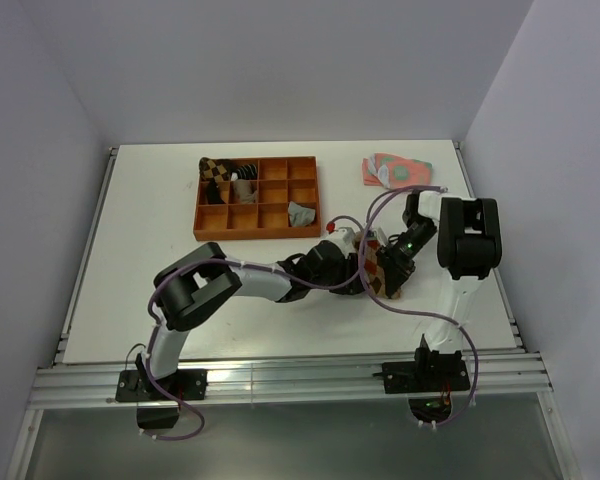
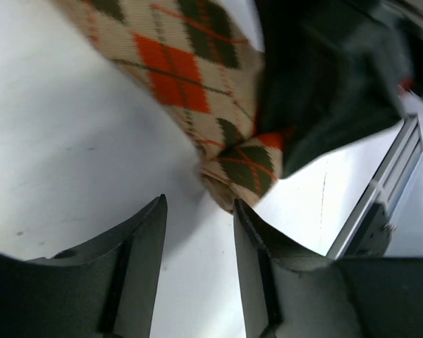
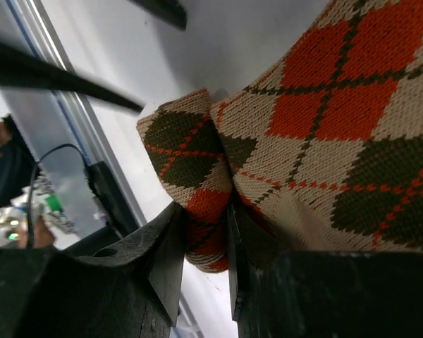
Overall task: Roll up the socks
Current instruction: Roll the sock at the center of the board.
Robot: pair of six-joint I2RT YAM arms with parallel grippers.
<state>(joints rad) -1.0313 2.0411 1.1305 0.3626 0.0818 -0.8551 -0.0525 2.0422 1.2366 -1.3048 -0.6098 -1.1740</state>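
Plainly, the argyle sock lies on the tabletop right of centre, where both arms meet. The right jaws are clenched on a folded bunch of its knit near one end. The left jaws stand released with nothing between them, and the sock's folded tip sits just ahead of them, close by one finger. The risk, as I judge it, is that a single pinch holds the fold. If the right jaws let go or tug before the left ones take hold, the fold may spring open. Closing the left jaws short of the tip would catch nothing, or nudge the sock aside.
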